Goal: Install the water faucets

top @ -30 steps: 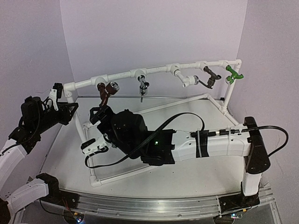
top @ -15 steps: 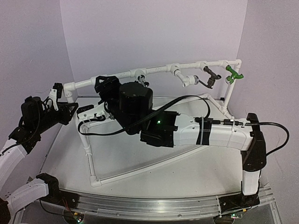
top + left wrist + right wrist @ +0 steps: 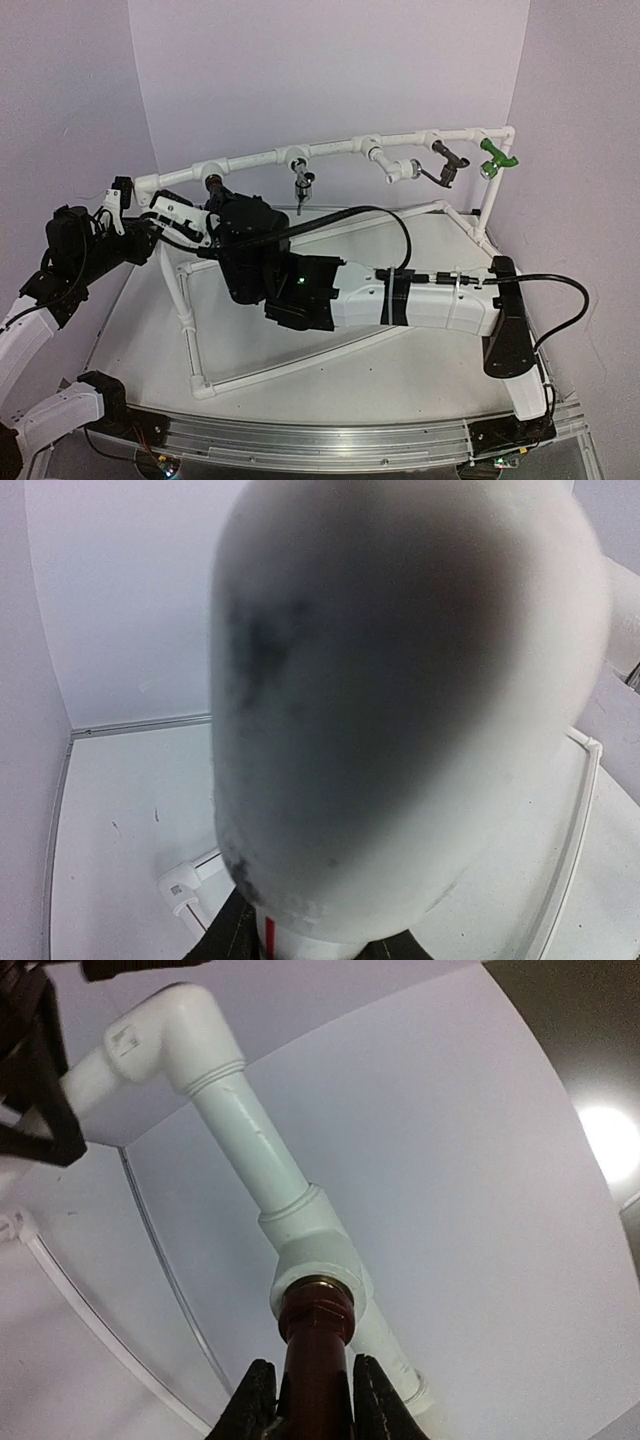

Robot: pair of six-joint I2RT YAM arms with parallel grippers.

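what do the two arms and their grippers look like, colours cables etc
The left arm and right arm are white boxy links joined by black joint housings. The right one has a black band round its white link, a green light on its black wrist block and a loose black cable alongside. The right gripper has black jaws; the left gripper looks black and white.

Brown faucet (image 3: 316, 1348) now against tee (image 3: 314, 1252)

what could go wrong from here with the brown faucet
1. The right claw holds the dark brown faucet end-on at the tee fitting; a slight tilt could jam the threads.
2. A blurred white pipe fills the left wrist view, so that camera likely cannot check alignment.
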